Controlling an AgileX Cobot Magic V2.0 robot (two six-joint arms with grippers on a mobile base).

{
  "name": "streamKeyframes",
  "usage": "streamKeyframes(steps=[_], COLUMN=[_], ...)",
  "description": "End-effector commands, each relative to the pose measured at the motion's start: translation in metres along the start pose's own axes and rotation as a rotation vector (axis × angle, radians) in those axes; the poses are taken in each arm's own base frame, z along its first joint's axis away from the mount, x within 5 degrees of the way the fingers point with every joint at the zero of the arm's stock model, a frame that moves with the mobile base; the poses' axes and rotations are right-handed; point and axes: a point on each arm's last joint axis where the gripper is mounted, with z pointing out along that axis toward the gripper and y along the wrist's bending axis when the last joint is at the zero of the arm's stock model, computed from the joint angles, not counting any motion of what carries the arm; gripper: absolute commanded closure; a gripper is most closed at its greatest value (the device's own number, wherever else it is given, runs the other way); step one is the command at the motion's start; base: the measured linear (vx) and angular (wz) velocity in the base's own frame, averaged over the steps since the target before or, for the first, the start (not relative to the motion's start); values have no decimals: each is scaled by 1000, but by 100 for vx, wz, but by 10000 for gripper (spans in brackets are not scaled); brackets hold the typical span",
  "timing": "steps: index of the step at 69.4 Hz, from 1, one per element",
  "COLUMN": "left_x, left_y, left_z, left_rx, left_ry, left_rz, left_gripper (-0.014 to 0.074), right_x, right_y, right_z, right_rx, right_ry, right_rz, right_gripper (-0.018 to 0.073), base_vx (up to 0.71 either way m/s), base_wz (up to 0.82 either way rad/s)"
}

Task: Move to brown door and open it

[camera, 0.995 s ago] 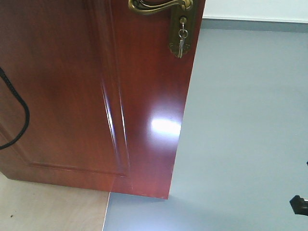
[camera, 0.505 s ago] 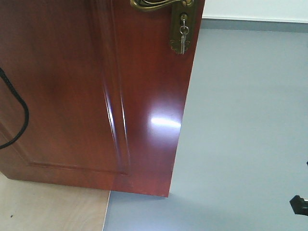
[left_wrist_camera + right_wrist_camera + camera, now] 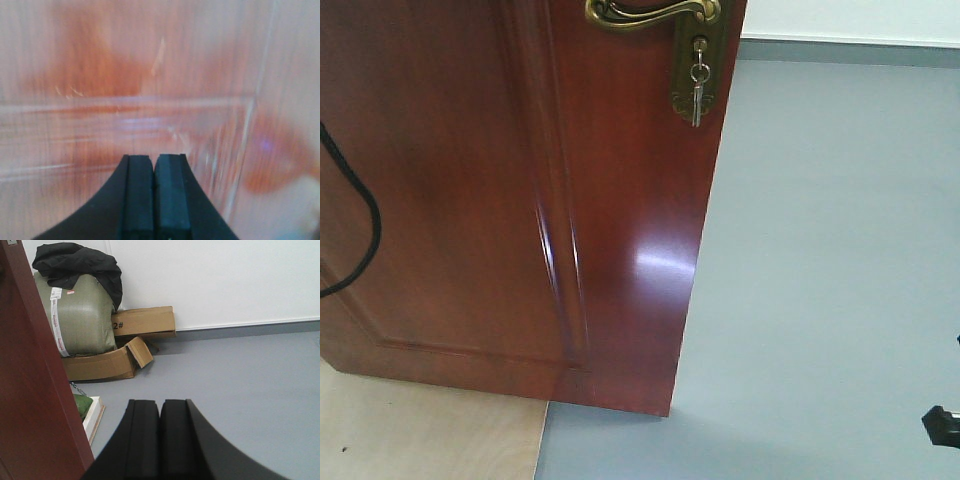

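The brown door [image 3: 500, 200] fills the left of the front view, swung ajar, with its free edge at the right and grey floor beyond. Its brass lever handle [image 3: 650, 12] and lock plate with a hanging key [image 3: 697, 85] sit at the top edge. My left gripper [image 3: 154, 159] is shut and empty, close to the blurred door panel [image 3: 125, 75]. My right gripper [image 3: 160, 404] is shut and empty, pointing past the door's edge [image 3: 35, 390] into the room.
Grey floor [image 3: 820, 250] lies past the door. Cardboard boxes [image 3: 140, 322], a green sack [image 3: 80, 315] with a black garment on top stand against the white wall. A black cable [image 3: 365, 230] hangs at left. A dark robot part [image 3: 942, 425] shows at bottom right.
The view wobbled slightly: the handle and key shifted up, then back down. The glare on the door moved a little. The door's position is nearly unchanged.
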Motion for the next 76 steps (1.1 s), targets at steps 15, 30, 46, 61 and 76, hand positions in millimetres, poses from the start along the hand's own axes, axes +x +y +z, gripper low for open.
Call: streamKeyframes(steps=[15, 30, 46, 61, 76], left_x=[-45, -55, -34, 30, 110], left_y=[12, 12, 5, -7, -17], left_z=[-20, -23, -57, -127, -190], left_rx=[-179, -179, -190, -194, -195], left_ry=[-159, -276, -275, -292, -306], left_rz=[-109, -93, 7, 45, 64], left_gripper=[586, 586, 586, 586, 586], right_x=[-7, -7, -7, -7, -7], right_y=[0, 0, 0, 0, 0], right_z=[-1, -1, -1, -1, -1], right_rx=[2, 2, 2, 2, 2], right_ry=[-86, -86, -86, -86, -86], right_rz=[-14, -14, -14, -14, -14], right_gripper=[559, 559, 559, 559, 559], base_vx=[0, 0, 0, 0, 0], base_wz=[0, 0, 0, 0, 0])
